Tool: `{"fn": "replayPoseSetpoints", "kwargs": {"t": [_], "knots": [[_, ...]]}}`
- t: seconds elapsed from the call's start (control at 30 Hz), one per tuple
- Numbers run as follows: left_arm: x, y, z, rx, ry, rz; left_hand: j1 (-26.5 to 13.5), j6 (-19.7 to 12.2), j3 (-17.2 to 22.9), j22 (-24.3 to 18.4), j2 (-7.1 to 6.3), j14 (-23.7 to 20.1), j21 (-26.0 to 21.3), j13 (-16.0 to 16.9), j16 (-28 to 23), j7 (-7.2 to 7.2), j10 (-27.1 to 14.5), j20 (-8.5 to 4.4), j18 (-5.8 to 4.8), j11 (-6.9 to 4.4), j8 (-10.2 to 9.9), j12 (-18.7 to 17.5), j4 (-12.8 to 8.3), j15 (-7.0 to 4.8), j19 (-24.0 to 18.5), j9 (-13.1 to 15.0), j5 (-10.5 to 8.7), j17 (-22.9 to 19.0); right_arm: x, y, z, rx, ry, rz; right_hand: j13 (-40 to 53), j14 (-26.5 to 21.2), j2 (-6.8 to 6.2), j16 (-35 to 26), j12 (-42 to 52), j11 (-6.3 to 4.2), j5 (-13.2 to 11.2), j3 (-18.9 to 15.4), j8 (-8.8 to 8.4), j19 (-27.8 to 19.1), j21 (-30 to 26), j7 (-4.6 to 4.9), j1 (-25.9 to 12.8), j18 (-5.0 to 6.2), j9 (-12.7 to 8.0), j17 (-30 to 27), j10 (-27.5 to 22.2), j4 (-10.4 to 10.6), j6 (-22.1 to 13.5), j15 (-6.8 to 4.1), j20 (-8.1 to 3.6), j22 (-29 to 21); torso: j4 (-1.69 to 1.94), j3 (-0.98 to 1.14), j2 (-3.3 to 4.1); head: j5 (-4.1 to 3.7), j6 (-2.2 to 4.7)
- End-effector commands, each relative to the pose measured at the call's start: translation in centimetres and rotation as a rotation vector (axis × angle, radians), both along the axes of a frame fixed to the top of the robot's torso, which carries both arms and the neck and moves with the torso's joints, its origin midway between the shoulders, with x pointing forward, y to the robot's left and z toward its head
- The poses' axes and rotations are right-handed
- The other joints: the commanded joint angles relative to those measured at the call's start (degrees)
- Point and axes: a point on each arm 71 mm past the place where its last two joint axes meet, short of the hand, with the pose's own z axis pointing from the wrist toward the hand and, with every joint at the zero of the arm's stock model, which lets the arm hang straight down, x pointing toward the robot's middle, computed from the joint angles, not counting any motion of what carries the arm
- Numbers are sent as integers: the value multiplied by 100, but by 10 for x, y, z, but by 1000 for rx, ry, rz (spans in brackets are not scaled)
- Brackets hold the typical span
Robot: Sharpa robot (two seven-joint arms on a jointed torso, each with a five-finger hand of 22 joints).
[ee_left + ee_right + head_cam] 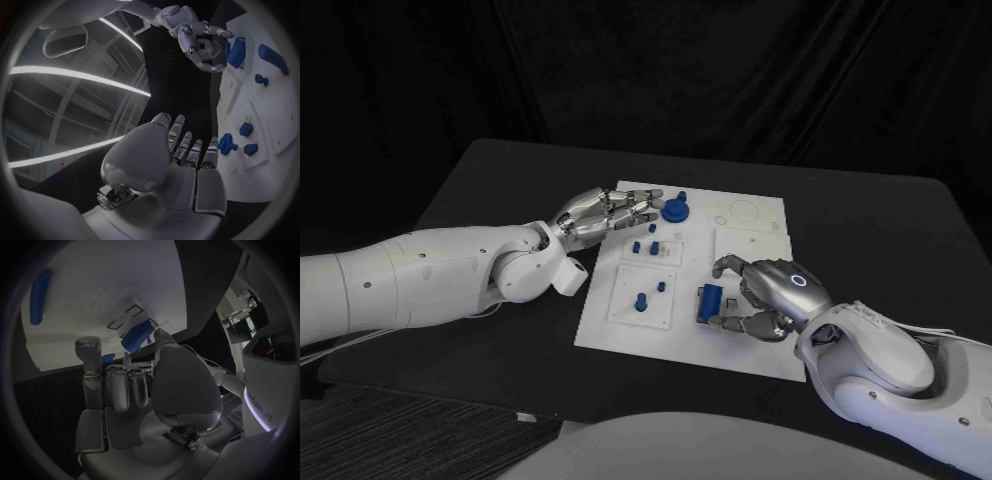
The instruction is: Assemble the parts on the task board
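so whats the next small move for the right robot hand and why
Probably close the fingers on the blue block and lift it slightly. The right robot hand is curled around the blue block near the task board's front edge, though a firm grip isn't clear. The left robot hand sits by the blue round part.

— Where does the task board lie?
— Mid-table, between my hands: my left hand at its far left corner, my right hand over its near right part.
— And the parts?
— The round part just right of my left hand; the long part under my right hand.

Black table under white plate; dark curtain behind it.
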Motion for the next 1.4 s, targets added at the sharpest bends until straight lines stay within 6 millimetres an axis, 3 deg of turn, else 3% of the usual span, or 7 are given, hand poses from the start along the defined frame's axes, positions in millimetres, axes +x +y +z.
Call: {"fn": "replayPoseSetpoints", "kwargs": {"t": [0.03,0.4,0.47,0.6,0.8,1.27,1.4], "knots": [[-1,-1,0,-20,0,-13,71,45,180,103,-17,67,76,44,129,13,-27,7,-171,51,73,138,-52,33,66,74,85,75,0,0,-3,-12,25,-20,1517,461,21,-142,72,19,-21,-199,124,39,-127,-5,-216,224,-75,704,547,25,-93,26,2,459,4,2,0,-10,1],[-1,-1,0,-19,3,-15,80,46,201,113,-19,68,80,44,131,18,-25,7,-175,57,76,139,-63,36,75,74,89,75,-2,4,-4,-7,39,-11,1517,462,-105,-145,72,20,-481,-302,344,49,-187,-6,-540,228,-250,702,547,32,-88,27,4,460,-5,4,8,-1,1],[-1,-1,0,-19,3,-15,80,46,201,113,-19,68,80,44,131,18,-25,7,-175,57,76,139,-63,36,75,74,89,75,-2,4,-5,-6,39,-11,1517,462,152,-147,72,10,409,-77,485,57,-213,-20,-352,230,-348,699,547,13,-18,22,0,464,-3,5,10,-2,1],[-1,-1,0,-18,4,-15,83,46,210,117,-19,70,82,44,132,19,-25,7,-176,58,76,137,-67,37,79,73,91,76,-2,5,-7,-6,40,-11,1517,455,277,-168,72,-5,1795,75,645,62,-288,-30,-197,236,-552,666,547,-13,-6,9,-10,468,-2,8,8,2,1],[-1,0,0,-18,6,-15,86,43,219,119,-20,70,83,44,133,21,-24,8,-178,60,77,140,-71,38,82,73,93,76,-1,5,-8,-8,41,-11,1517,447,297,-196,72,-9,2415,182,764,60,-386,-31,-111,246,-756,626,547,-25,-37,5,-12,465,-3,4,2,3,1],[-1,-1,-1,-18,10,-19,90,44,230,123,-19,72,85,44,135,22,-23,8,-179,61,78,139,-75,40,86,73,95,76,-2,7,-12,-37,63,-7,1517,442,220,-215,72,-6,2435,274,859,33,-564,-24,164,263,-965,599,547,-69,-181,7,-10,445,-3,4,7,4,1],[-2,-1,-1,-18,11,-21,90,44,230,123,-19,72,85,44,135,22,-23,8,-179,61,78,139,-75,40,86,73,95,76,-2,7,-13,-39,66,-4,1517,441,172,-219,72,11,1946,179,923,31,-624,-9,179,266,-1074,596,547,-27,-304,19,-2,442,-3,4,9,6,1]]}}
